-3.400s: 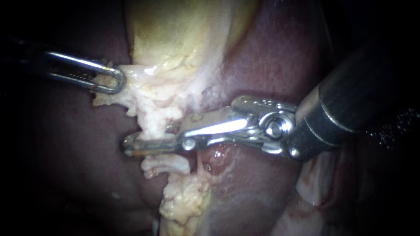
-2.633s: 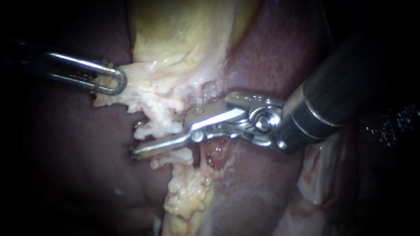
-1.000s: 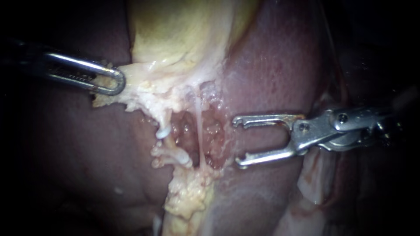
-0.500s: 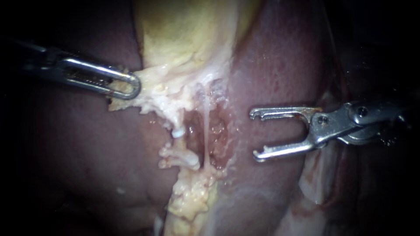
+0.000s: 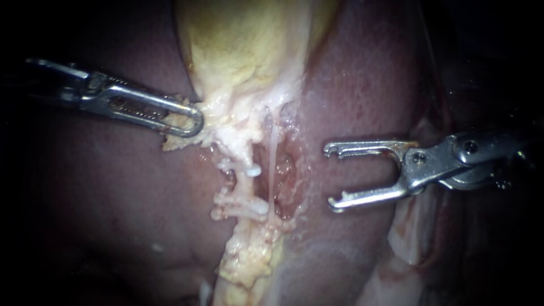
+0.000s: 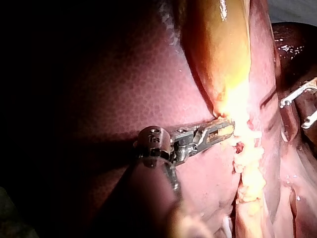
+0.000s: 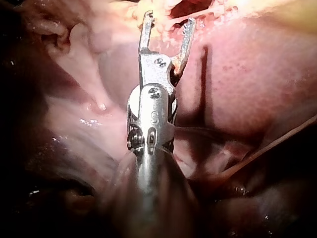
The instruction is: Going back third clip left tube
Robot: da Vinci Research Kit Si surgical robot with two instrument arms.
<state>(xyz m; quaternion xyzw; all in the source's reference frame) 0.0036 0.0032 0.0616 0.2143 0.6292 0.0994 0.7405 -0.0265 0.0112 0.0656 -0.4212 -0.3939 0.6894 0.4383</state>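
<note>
The yellowish gallbladder (image 5: 243,51) lies on the dark red liver (image 5: 362,85). Below it runs the left tube (image 5: 245,187), pale and lumpy, with short white cross-pieces (image 5: 249,170) on it that look like clips. A thin pale strand, the right tube (image 5: 273,161), runs beside it over a raw red pit. My left instrument (image 5: 190,122) is shut on whitish tissue at the gallbladder's lower edge, as the left wrist view (image 6: 223,131) also shows. My right instrument (image 5: 330,177) stands open and empty to the right of the tubes, clear of them, with its jaws (image 7: 168,20) spread wide.
Lumpy yellow-white fat (image 5: 246,260) trails down below the tubes. Pale folded tissue (image 5: 408,238) lies under my right instrument's shaft. In the left wrist view the right instrument's jaw tips (image 6: 297,99) show beyond the gallbladder.
My right instrument has let go of the left tube, drawn back to the right and opened. My left instrument has moved right toward the tubes with its tissue, which now bunches up.
</note>
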